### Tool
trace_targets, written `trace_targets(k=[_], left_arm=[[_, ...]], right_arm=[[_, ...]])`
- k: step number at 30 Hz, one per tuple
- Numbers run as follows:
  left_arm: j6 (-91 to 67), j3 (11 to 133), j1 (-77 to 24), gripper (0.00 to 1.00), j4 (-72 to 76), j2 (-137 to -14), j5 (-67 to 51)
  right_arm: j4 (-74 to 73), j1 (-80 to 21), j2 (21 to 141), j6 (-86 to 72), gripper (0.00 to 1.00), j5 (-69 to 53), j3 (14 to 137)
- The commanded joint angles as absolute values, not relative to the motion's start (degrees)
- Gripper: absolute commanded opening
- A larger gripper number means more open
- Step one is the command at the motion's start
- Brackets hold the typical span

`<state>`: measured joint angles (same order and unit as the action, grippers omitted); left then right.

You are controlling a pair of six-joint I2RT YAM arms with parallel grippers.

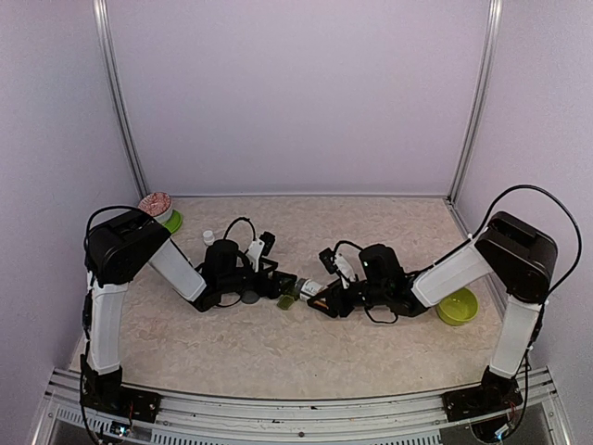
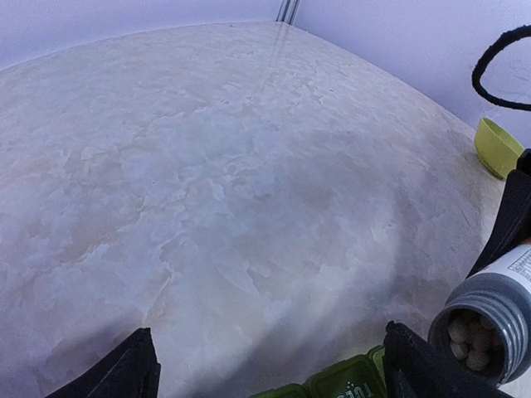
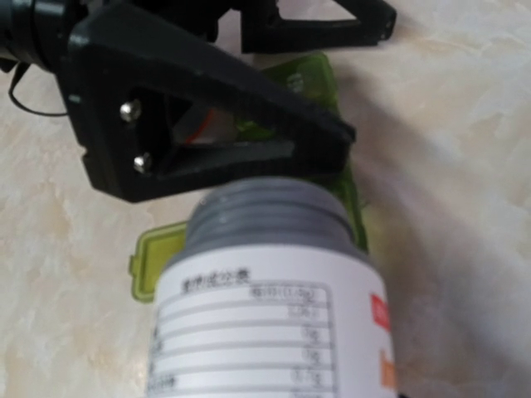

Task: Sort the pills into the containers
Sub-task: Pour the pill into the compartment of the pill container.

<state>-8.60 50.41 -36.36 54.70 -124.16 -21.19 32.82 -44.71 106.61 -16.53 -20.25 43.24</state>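
Left jaws spread wide; pill box [image 2: 340, 383] between them, mostly cut off. Right jaws pinch the open bottle [image 2: 489, 319], pills [image 2: 467, 344] inside, contact itself hidden.

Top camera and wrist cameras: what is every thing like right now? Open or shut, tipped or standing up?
right end effector: shut on the pill bottle
pill bottle: cap off, tipped over, mouth by the green pill container
pills: inside the bottle, none spilled that I can see
left end effector: open wide, holding nothing
green pill container: lying flat on the table; cannot tell if a lid is open
lime-green bowl: upright
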Motion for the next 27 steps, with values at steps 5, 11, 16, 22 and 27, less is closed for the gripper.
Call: trace_targets(k=[5, 11, 16, 22, 27], left_arm=[[-9.3, 49.1, -36.8, 0.91, 52.6, -125.0, -21.5], [-9.1, 49.0, -36.9, 0.91, 52.2, -124.8, -21.4], [-9.2, 49.0, -37.0, 0.91, 52.0, -124.7, -21.5], [-9.1, 48.9, -36.9, 0.90, 52.1, -124.6, -21.5], [-9.2, 48.9, -36.9, 0.90, 52.1, -124.7, -21.5]], right_arm=[[34.0, -44.3, 103.7, -16.7, 0.15, -20.5, 44.1], [33.6, -44.3, 103.9, -16.5, 0.15, -20.7, 45.0], [32.9, -44.3, 104.5, -16.3, 0.15, -20.5, 45.7], [30.9, -44.3, 104.5, -16.1, 0.15, -20.4, 46.7], [27.9, -44.3, 104.8, -15.4, 0.15, -20.0, 47.9]])
